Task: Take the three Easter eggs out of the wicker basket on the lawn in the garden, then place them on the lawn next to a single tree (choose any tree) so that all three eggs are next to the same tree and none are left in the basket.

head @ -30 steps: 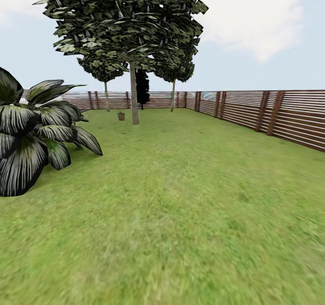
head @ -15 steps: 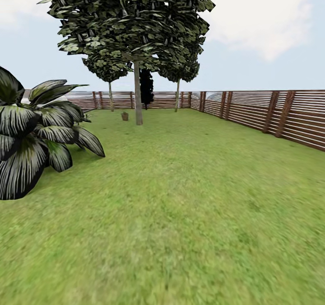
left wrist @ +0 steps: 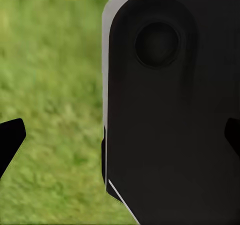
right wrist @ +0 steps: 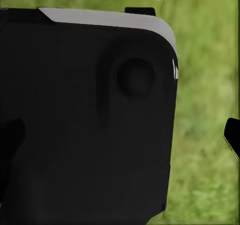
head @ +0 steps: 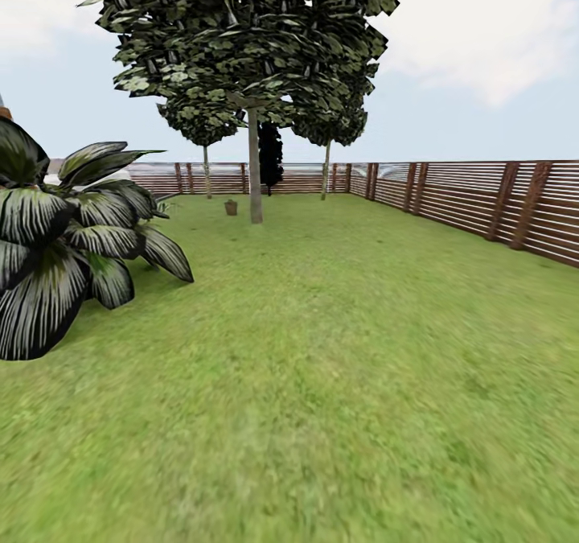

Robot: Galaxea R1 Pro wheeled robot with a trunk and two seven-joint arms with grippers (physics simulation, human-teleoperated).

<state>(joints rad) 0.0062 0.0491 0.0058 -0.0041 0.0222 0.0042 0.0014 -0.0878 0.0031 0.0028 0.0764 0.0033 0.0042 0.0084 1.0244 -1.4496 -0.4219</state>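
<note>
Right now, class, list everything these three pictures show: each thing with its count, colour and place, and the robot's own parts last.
lawn: one, green, covers the ground up to the fence.
tree: one, pale grey-brown trunk, dark green crown, far centre-left.
basket: one, brown, on the grass just left of that trunk; too small to see any contents.
thin trees: two, slim trunks, round green crowns, near the back fence either side of the tree.
conifer: one, near black, behind the tree.
leafy plant: one, dark green with pale streaks, near left.
fence: one, brown slats, along the back and right.
sky: pale blue, white clouds.
left gripper: black fingertips wide apart, over grass.
right gripper: black fingertips wide apart, over grass.
</note>
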